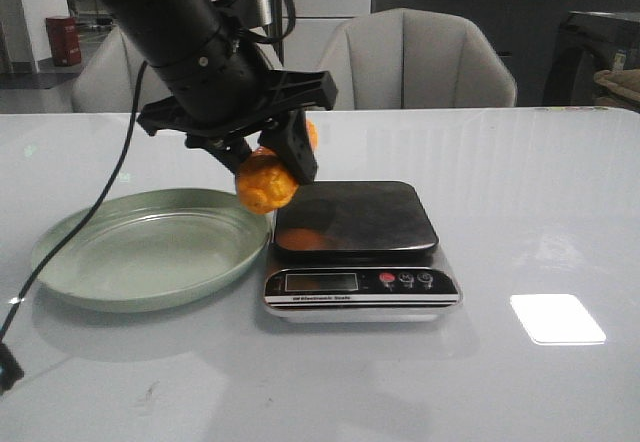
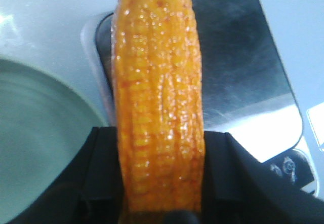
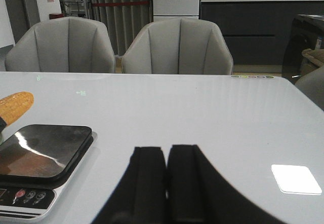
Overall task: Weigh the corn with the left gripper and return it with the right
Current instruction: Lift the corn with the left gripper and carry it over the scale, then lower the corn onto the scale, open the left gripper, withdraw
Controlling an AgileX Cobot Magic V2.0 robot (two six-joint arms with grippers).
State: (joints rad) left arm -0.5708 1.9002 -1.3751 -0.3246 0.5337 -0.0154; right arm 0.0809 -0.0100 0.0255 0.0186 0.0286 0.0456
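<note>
The orange-yellow corn (image 1: 265, 184) hangs in the air between the green plate (image 1: 150, 247) and the scale (image 1: 355, 220), over the scale's left edge. My left gripper (image 1: 272, 159) is shut on the corn (image 2: 159, 112), black fingers (image 2: 104, 168) pressed against both its sides. One end of the corn (image 3: 14, 105) shows in the right wrist view, above the scale (image 3: 43, 150). My right gripper (image 3: 166, 155) is shut and empty, high over the table to the right of the scale. It does not show in the front view.
The scale's display and buttons (image 1: 405, 279) face the table's front edge. A bright light patch (image 1: 556, 318) lies on the glossy white table at the right. Grey chairs (image 1: 420, 62) stand behind the table. A black cable (image 1: 95, 212) trails from the left arm over the plate.
</note>
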